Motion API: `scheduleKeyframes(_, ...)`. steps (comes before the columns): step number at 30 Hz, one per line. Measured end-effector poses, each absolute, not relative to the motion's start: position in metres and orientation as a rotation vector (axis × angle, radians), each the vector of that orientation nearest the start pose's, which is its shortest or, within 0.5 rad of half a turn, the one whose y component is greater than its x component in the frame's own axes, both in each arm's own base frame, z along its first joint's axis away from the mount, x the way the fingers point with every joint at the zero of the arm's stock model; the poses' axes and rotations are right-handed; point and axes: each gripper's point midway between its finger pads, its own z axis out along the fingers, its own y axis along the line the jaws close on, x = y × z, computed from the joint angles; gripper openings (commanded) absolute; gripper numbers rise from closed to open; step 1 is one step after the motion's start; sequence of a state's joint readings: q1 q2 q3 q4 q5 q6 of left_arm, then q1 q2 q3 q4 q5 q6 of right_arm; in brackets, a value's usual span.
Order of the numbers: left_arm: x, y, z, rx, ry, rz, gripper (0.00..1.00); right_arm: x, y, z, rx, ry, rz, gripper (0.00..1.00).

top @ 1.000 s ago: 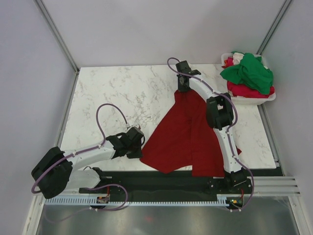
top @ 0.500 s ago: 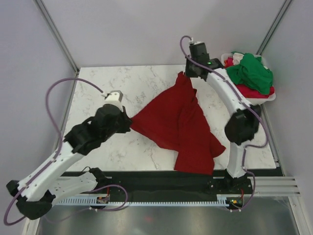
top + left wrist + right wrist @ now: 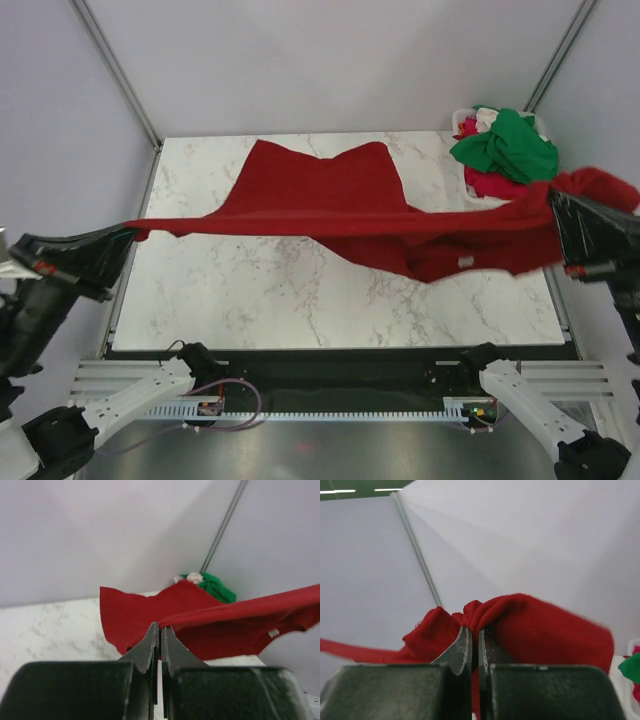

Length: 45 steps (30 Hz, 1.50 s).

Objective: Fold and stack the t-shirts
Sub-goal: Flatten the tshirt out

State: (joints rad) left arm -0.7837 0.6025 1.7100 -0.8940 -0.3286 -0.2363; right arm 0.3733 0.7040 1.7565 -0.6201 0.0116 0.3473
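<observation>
The left claw [image 3: 130, 236] is pinching one end of the dark red t-shirt [image 3: 330, 195] and the right claw [image 3: 553, 198] is clamping the other. The cloth is stretching taut between them, above the marble table [image 3: 300, 290]. Just beyond the right claw, a green t-shirt [image 3: 505, 148] is lying heaped on a lighter red t-shirt [image 3: 492, 184].

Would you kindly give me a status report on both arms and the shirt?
Left end effector shut on dark red t-shirt. Right end effector shut on its other end. Shirt stretched wide between them over the table. Nothing blocking.
</observation>
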Motion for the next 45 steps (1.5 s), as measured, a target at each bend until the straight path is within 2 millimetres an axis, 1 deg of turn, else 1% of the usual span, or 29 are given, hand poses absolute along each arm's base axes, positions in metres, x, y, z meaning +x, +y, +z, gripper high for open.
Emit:
scheduleKeyframes(1,0.097,-0.036,0.533,0.122,1.349,-0.65,0.02,0.1,0.056,0.598,-0.023,1.13,0.649,0.0)
scheduleKeyframes(3,0.078,-0.031,0.552,0.168,1.271,-0.667,0.02,0.078,0.055,0.6,-0.06,1.092,0.675,0.0)
scheduleKeyframes(5,0.062,-0.026,0.568,0.2,1.204,-0.65,0.02,0.065,0.057,0.599,-0.093,1.088,0.687,0.0)
scheduleKeyframes(8,0.039,-0.022,0.586,0.23,1.121,-0.592,0.02,0.056,0.06,0.604,-0.113,1.092,0.668,0.0)
scheduleKeyframes(13,0.01,-0.024,0.603,0.277,1.033,-0.515,0.02,0.035,0.056,0.64,-0.11,1.013,0.625,0.0)
scheduleKeyframes(15,0.009,-0.026,0.603,0.295,1.025,-0.512,0.02,0.035,0.055,0.65,-0.105,0.998,0.622,0.0)
scheduleKeyframes(17,0.019,-0.031,0.598,0.307,1.048,-0.498,0.02,0.049,0.055,0.653,-0.087,1.014,0.614,0.0)
scheduleKeyframes(19,0.037,-0.034,0.588,0.305,1.096,-0.469,0.02,0.081,0.058,0.65,-0.058,1.069,0.599,0.0)
scheduleKeyframes(21,0.067,-0.04,0.574,0.296,1.172,-0.423,0.02,0.126,0.063,0.641,-0.021,1.138,0.577,0.0)
scheduleKeyframes(22,0.086,-0.044,0.566,0.294,1.211,-0.395,0.02,0.158,0.067,0.63,0.001,1.191,0.564,0.0)
scheduleKeyframes(24,0.137,-0.055,0.542,0.288,1.32,-0.318,0.02,0.23,0.077,0.6,0.046,1.307,0.533,0.0)
scheduleKeyframes(26,0.187,-0.066,0.514,0.29,1.431,-0.23,0.02,0.31,0.09,0.549,0.091,1.469,0.495,0.0)
scheduleKeyframes(27,0.223,-0.076,0.491,0.301,1.511,-0.164,0.02,0.346,0.095,0.521,0.113,1.54,0.475,0.0)
scheduleKeyframes(29,0.273,-0.089,0.457,0.322,1.614,-0.077,0.02,0.418,0.108,0.451,0.149,1.7,0.434,0.0)
scheduleKeyframes(30,0.303,-0.093,0.433,0.332,1.682,-0.021,0.02,0.443,0.113,0.421,0.158,1.761,0.421,0.01)
scheduleKeyframes(31,0.334,-0.095,0.405,0.343,1.757,0.027,0.02,0.472,0.119,0.376,0.173,1.854,0.4,0.02)
scheduleKeyframes(32,0.362,-0.095,0.379,0.345,1.827,0.066,0.02,0.498,0.124,0.336,0.185,1.932,0.376,0.06)
scheduleKeyframes(33,0.395,-0.091,0.347,0.337,1.907,0.109,0.02,0.52,0.128,0.297,0.199,2.001,0.352,0.37)
scheduleKeyframes(34,0.426,-0.085,0.309,0.328,1.994,0.148,0.02,0.539,0.129,0.259,0.219,2.073,0.321,0.59)
scheduleKeyframes(35,0.454,-0.074,0.274,0.312,2.077,0.188,0.09,0.558,0.131,0.231,0.235,2.118,0.289,0.79)
scheduleKeyframes(36,0.481,-0.064,0.241,0.293,2.154,0.222,0.2,0.58,0.131,0.204,0.25,2.148,0.252,0.98)
scheduleKeyframes(37,0.507,-0.053,0.209,0.273,2.229,0.253,0.53,0.598,0.13,0.181,0.264,2.177,0.21,0.98)
scheduleKeyframes(38,0.529,-0.045,0.189,0.251,2.269,0.276,0.74,0.614,0.128,0.165,0.271,2.193,0.166,0.98)
scheduleKeyframes(39,0.555,-0.038,0.167,0.222,2.3,0.295,0.88,0.63,0.126,0.156,0.281,2.183,0.143,0.98)
scheduleKeyframes(40,0.57,-0.03,0.146,0.188,2.331,0.308,1.0,0.64,0.123,0.151,0.292,2.173,0.127,0.98)
scheduleKeyframes(41,0.574,-0.022,0.128,0.158,2.37,0.317,1.0,0.642,0.117,0.148,0.306,2.174,0.109,0.98)
scheduleKeyframes(42,0.57,-0.016,0.114,0.128,2.415,0.32,1.0,0.642,0.109,0.146,0.32,2.176,0.091,0.98)
scheduleKeyframes(43,0.561,-0.013,0.106,0.108,2.461,0.317,1.0,0.641,0.101,0.153,0.335,2.163,0.077,0.98)
scheduleKeyframes(45,0.553,-0.014,0.112,0.075,2.479,0.296,1.0,0.635,0.087,0.167,0.355,2.139,0.059,0.98)
